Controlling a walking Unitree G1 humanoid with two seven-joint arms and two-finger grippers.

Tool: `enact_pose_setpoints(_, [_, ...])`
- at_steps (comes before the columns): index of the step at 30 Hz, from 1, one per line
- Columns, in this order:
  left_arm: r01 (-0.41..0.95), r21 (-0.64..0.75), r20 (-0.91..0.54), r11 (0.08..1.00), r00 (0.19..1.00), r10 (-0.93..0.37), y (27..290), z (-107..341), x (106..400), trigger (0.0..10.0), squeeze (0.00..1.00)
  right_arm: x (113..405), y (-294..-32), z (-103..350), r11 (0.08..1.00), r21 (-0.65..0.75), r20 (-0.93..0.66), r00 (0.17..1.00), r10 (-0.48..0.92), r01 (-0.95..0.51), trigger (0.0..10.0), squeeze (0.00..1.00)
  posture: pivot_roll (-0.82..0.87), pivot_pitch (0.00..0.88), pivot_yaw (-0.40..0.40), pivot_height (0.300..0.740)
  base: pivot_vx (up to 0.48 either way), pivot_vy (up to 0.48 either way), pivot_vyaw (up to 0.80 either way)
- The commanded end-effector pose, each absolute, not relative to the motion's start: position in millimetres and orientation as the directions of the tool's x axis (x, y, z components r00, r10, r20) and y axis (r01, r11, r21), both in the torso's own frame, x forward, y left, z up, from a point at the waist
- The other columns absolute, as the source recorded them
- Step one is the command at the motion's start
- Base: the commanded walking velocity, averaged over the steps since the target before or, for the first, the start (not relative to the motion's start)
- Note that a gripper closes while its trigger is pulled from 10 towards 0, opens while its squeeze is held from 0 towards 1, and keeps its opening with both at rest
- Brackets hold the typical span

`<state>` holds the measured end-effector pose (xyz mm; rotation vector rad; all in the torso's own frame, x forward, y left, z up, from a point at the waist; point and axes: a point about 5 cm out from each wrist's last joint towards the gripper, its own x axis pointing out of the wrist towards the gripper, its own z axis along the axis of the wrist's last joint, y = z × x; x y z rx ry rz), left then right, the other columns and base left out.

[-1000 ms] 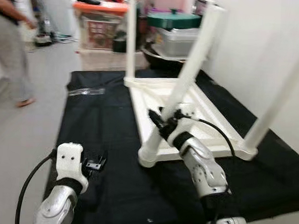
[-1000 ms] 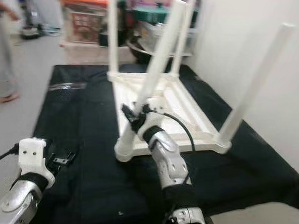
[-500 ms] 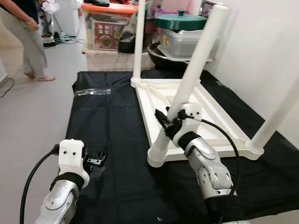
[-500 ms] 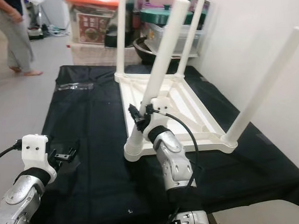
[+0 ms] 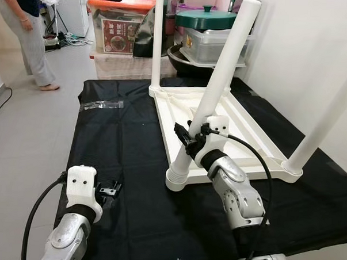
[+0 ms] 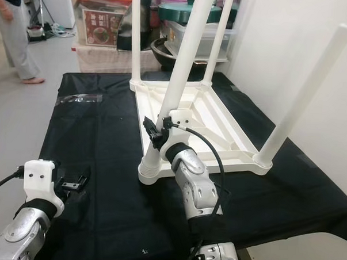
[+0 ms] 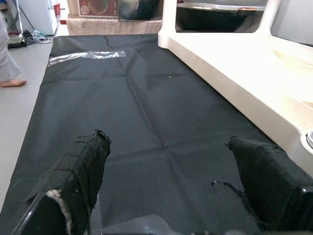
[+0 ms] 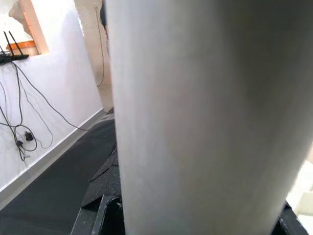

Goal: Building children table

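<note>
This is a room in a home. The floor (image 5: pixel 24 129) is plain and grey, and the wall (image 5: pixel 304 49) is white. A big black cloth (image 5: pixel 120 156) lies on a table. At the back, house things are piled up: a see-through box (image 5: pixel 117 32) with an orange lid, a grey box (image 5: pixel 215 42) with a green pot lid (image 5: pixel 205 17) on top, and a big metal bowl (image 5: pixel 182 60). A white machine (image 5: pixel 72 10) stands in the corner, with wires (image 5: pixel 68 41) on the floor next to it. A person (image 5: pixel 25 34) stands there with bare feet, like people do at home.
</note>
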<state>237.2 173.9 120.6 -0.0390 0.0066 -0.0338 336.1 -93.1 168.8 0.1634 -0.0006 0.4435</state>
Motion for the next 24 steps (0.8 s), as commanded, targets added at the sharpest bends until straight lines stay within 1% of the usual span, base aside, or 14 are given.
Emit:
enact_pose_setpoints(1, [0.039, -0.036, -0.011, 0.999, 0.999, -0.040, 171.3, 119.7, 236.4, 10.0, 0.00, 333.0, -106.0, 136.0, 0.927, 0.140, -0.126, 0.923, 0.365, -0.348, 10.0, 0.00, 0.04, 0.000, -0.066, 0.740, 0.000, 0.000, 0.00])
enact_pose_setpoints(19, [0.031, -0.041, -0.017, 0.999, 0.999, -0.031, 170.1, 119.8, 231.5, 10.0, 0.00, 332.9, -102.8, 136.1, 0.926, 0.137, -0.140, 0.919, 0.369, -0.352, 10.0, 0.00, 0.05, 0.000, -0.079, 0.740, 0.000, 0.000, 0.00])
enact_pose_setpoints(22, [0.032, -0.041, -0.017, 0.999, 0.999, -0.033, 170.5, 120.0, 232.4, 10.0, 0.00, 332.4, -101.0, 136.2, 0.920, 0.136, -0.141, 0.912, 0.385, -0.367, 10.0, 0.00, 0.05, 0.000, -0.076, 0.740, 0.000, 0.000, 0.00])
enact_pose_setpoints(24, [0.034, -0.042, -0.017, 0.999, 0.999, -0.035, 170.3, 120.3, 233.5, 10.0, 0.00, 331.9, -98.0, 137.1, 0.904, 0.138, -0.139, 0.896, 0.421, -0.404, 10.0, 0.00, 0.05, 0.000, -0.075, 0.740, 0.000, 0.000, 0.00])
